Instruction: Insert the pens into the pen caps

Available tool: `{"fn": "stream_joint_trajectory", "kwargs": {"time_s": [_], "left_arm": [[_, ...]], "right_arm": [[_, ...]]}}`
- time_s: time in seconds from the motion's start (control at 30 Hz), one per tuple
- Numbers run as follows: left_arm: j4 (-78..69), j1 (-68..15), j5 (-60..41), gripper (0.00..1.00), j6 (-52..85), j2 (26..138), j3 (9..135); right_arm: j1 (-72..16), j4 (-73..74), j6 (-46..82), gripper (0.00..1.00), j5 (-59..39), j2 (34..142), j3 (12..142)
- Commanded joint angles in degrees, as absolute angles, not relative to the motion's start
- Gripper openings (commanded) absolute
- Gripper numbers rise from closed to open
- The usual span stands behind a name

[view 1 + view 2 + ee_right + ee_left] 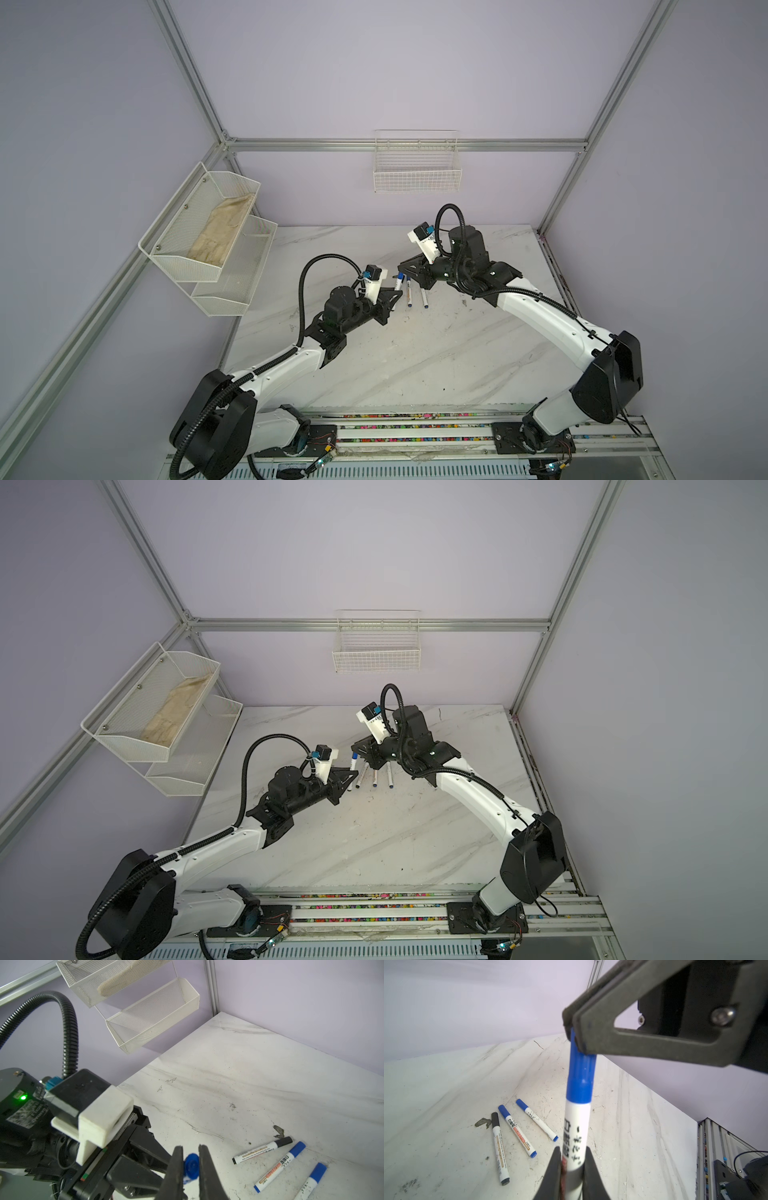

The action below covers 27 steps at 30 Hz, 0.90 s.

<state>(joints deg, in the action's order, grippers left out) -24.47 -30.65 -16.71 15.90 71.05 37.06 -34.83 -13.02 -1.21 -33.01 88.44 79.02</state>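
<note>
A white-barrelled pen (577, 1126) hangs above the marble table (415, 365), between my two grippers. My left gripper (572, 1153) is shut on its barrel. A blue pen cap (581, 1076) sits over the pen's far end, and my right gripper (190, 1151) is shut on that cap (192, 1165). In both top views the two grippers meet tip to tip at the held pen (399, 281) (353, 760). Three other pens lie side by side on the table just beyond: one with a black cap (261, 1150) and two with blue caps (279, 1165) (311, 1180).
A two-tier white mesh shelf (216, 249) hangs on the left wall with a beige cloth in its upper tier. A white wire basket (417, 174) hangs on the back wall. Aluminium frame posts stand at the table's corners, and a rail (415, 428) runs along the front edge.
</note>
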Motion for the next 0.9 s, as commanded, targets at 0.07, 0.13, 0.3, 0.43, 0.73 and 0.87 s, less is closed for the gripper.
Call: {"fn": "stream_joint_trajectory", "kwargs": {"time_s": [0.07, 0.13, 0.3, 0.43, 0.73, 0.87], "left_arm": [[-38.4, -28.8, -2.9, 0.0, 22.0, 66.1, 37.7], [-38.4, -29.8, -2.7, 0.0, 21.9, 66.3, 37.2], [-37.9, -32.5, -2.4, 0.0, 21.7, 67.6, 36.4], [-37.8, -35.6, -1.6, 0.0, 22.4, 69.7, 35.5], [-37.9, -40.3, 1.1, 0.0, 22.6, 73.1, 35.0], [-37.8, -40.9, 1.0, 0.0, 22.7, 74.2, 35.1]], "right_arm": [[-33.9, -34.5, -0.9, 0.03, -38.2, 89.7, 76.8], [-33.7, -33.7, -0.1, 0.06, -38.6, 89.7, 76.8], [-33.0, -31.0, 1.7, 0.16, -37.6, 89.6, 77.5], [-32.1, -27.5, 3.8, 0.2, -37.8, 89.2, 77.8], [-31.6, -26.3, 4.2, 0.26, -39.9, 89.3, 78.4], [-31.3, -24.2, 4.6, 0.32, -40.3, 87.8, 78.8]]}}
